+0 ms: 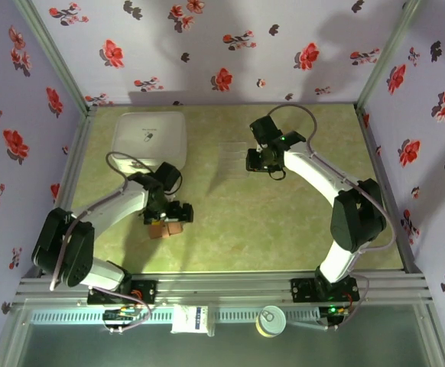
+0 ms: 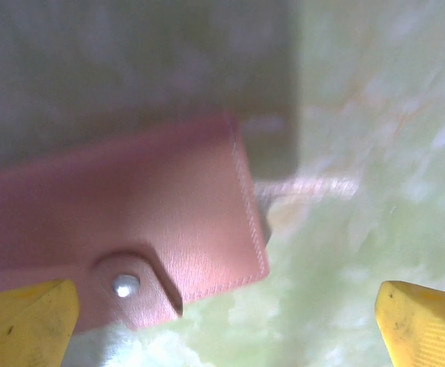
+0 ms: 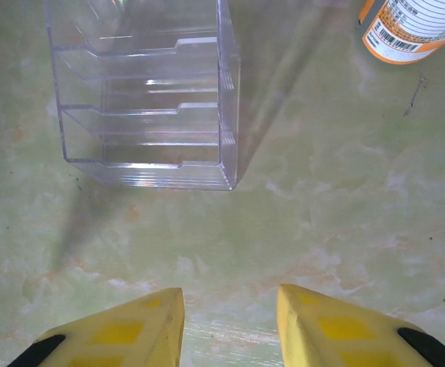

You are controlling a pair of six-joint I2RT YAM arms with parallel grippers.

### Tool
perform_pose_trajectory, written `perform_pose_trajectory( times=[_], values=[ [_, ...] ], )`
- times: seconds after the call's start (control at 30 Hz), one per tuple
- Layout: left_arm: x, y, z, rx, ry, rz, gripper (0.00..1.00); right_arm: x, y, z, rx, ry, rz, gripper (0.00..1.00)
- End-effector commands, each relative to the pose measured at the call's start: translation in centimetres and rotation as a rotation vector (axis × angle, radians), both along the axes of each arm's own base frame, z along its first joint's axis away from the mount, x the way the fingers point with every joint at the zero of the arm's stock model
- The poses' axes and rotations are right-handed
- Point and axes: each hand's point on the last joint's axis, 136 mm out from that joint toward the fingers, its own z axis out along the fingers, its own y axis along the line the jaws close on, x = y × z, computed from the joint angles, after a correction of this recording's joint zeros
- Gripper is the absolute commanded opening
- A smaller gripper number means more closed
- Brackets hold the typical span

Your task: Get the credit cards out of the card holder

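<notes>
— progress on the cards, how do you judge it?
— almost nothing is done, i think. the card holder (image 1: 164, 228) lies on the table (image 1: 284, 237) near its left edge, towards the near side. in the left wrist view it is folded shut, with the snap button (image 2: 125, 286) fastened. so the cards, by my judgement, are all inside it yet.
— and the hands?
— the left gripper (image 2: 226, 321) hangs close over the holder with jaws spread wide, gripping nothing. the right gripper (image 3: 230, 325) is nearer the far edge, just beside the clear tray (image 3: 146, 99). its fingers are a little apart and empty.
— what is left, then?
— all of it, i would say: to undo the snap, to open the holder, to pull out each card.
</notes>
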Motion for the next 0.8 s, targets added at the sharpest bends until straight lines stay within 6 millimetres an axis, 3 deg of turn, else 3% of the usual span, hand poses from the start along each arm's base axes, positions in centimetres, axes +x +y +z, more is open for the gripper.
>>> perform_pose_trajectory(
  times=[0.0, 0.17, 0.37, 0.6, 0.77],
  values=[
    [2.9, 0.9, 0.6, 0.056, -0.054, -0.015, 1.00, -0.7, -0.3, 0.6, -0.019, -0.012, 0.019, 0.39],
    [3.8, 1.8, -1.4, 0.044, -0.006, 0.008, 1.00, -1.1, -1.1, 0.5, -0.049, -0.014, 0.015, 0.40],
    [1.5, 2.4, -3.6, 0.014, 0.069, 0.033, 1.00, -1.2, -1.3, 0.6, -0.057, -0.014, 0.016, 0.42],
    [-1.2, 2.5, -3.1, -0.053, 0.073, 0.077, 1.00, -1.1, -0.4, 0.2, -0.021, -0.007, 0.024, 0.43],
    [-2.7, 1.3, -2.7, -0.071, 0.066, 0.056, 1.00, -1.3, -0.1, 0.5, -0.022, -0.010, 0.034, 0.43]
  ],
)
